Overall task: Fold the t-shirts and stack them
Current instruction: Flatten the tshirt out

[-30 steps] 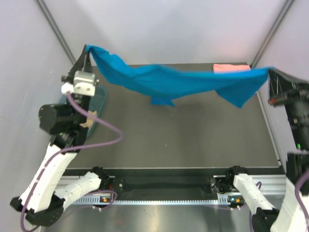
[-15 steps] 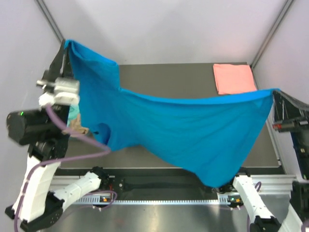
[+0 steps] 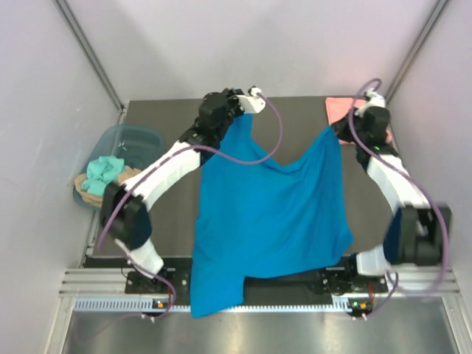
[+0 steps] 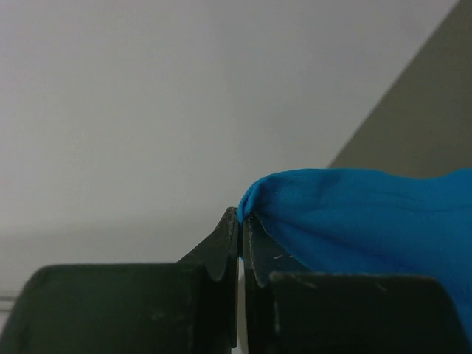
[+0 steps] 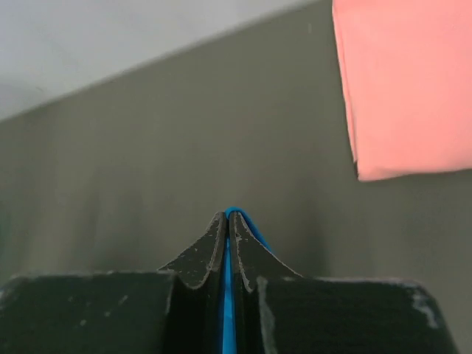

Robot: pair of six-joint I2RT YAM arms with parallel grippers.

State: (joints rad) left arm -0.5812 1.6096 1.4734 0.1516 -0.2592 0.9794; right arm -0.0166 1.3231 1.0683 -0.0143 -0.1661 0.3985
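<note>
The bright blue t-shirt (image 3: pixel 269 217) is held up over the dark table, its lower end hanging past the near edge. My left gripper (image 3: pixel 240 118) is shut on its far left corner (image 4: pixel 324 206), near the table's back. My right gripper (image 3: pixel 338 131) is shut on its far right corner, a thin blue edge showing between the fingertips (image 5: pixel 237 215). The salmon pink t-shirt (image 3: pixel 341 107) lies folded at the back right, partly hidden by my right arm; it shows clearly in the right wrist view (image 5: pixel 405 81).
A translucent blue-grey plastic tub (image 3: pixel 125 140) with teal cloth (image 3: pixel 102 173) in it stands on the table's left side. Pale walls close in the back and both sides. The metal rail (image 3: pixel 251 299) runs along the near edge.
Both arms swung from raised positions at the sides to the table's back. The blue shirt, hanging in the air before, now hangs lower over the table.
</note>
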